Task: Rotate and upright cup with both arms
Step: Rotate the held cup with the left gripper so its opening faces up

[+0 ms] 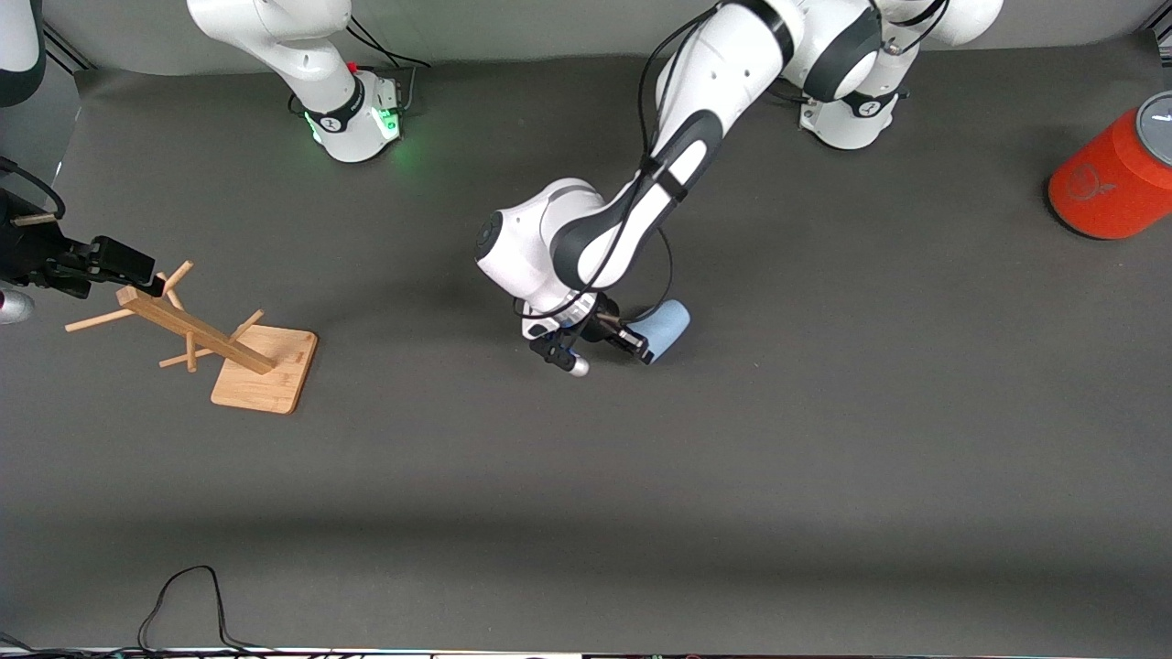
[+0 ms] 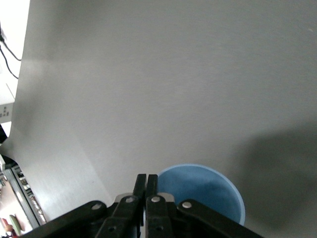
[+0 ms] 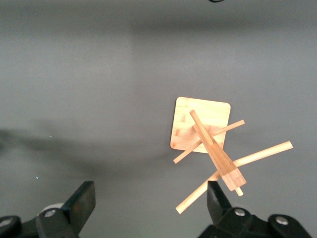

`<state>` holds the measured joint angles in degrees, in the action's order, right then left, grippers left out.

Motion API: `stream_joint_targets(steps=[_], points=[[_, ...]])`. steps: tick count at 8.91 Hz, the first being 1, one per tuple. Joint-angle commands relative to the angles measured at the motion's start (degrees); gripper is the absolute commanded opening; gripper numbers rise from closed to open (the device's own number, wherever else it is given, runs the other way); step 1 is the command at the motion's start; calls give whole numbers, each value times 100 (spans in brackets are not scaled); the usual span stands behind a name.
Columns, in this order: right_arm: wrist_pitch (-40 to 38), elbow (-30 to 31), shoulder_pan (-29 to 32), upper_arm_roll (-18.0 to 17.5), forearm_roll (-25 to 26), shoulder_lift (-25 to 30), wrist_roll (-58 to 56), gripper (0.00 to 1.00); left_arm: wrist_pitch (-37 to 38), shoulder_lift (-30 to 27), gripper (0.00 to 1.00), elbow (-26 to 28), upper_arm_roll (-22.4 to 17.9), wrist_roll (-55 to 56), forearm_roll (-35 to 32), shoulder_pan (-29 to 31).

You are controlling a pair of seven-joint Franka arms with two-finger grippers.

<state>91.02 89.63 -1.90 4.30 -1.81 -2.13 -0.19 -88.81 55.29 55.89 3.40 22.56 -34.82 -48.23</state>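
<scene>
Pale blue plastic is what I look for first — the cup (image 1: 666,327) is held on its side in the air above the middle of the grey worktop (image 1: 824,458), its mouth turned toward the left tool (image 1: 632,346). That tool is at the cup's rim and I read it as clenched on the rim: in the left wrist view its two fingers (image 2: 146,184) are pressed together with no gap, right at the edge of the cup's (image 2: 203,191) darker blue opening. One finger appears to sit inside the mouth and one outside, though I cannot make out the wall between them. The left arm (image 1: 659,183) reaches down from its base toward the centre of the worktop.

The right tool (image 1: 101,265) hangs over the right arm's end of the worktop, above the top of a wooden rack (image 1: 220,343) — a slanted post with pegs on a square base. From the right wrist view its fingers (image 3: 81,201) stand wide apart, released, holding nothing, with the rack (image 3: 213,144) below them. That arm waits.

An orange-red cylinder (image 1: 1112,183) with a grey top lies at the left arm's end, well apart from the cup.
</scene>
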Motion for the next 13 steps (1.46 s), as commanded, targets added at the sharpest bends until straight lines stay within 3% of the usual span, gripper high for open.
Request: stream_joint_targets(steps=[1, 4, 8, 11, 13], points=[[-40, -165, 32, 19, 76, -15, -69, 100, 40, -683, 0, 71, -23, -130, 770, 436], [-40, -174, -12, 1, 93, -24, -60, 100, -644, -1343, 0, 428, -6, 10, 1423, 964], [-40, -174, -12, -25, 93, -24, -60, 100, -3302, -3004, 0, 3483, -23, 1029, 1601, 1219], [-40, -174, -30, -25, 93, -59, -69, 100, -5875, -3445, 0, 5241, -58, 2028, 1497, 1404], [-49, -165, -21, -25, 93, -59, -86, 100, -7145, -3516, 0, 6000, -190, 2567, 1216, 1395]])
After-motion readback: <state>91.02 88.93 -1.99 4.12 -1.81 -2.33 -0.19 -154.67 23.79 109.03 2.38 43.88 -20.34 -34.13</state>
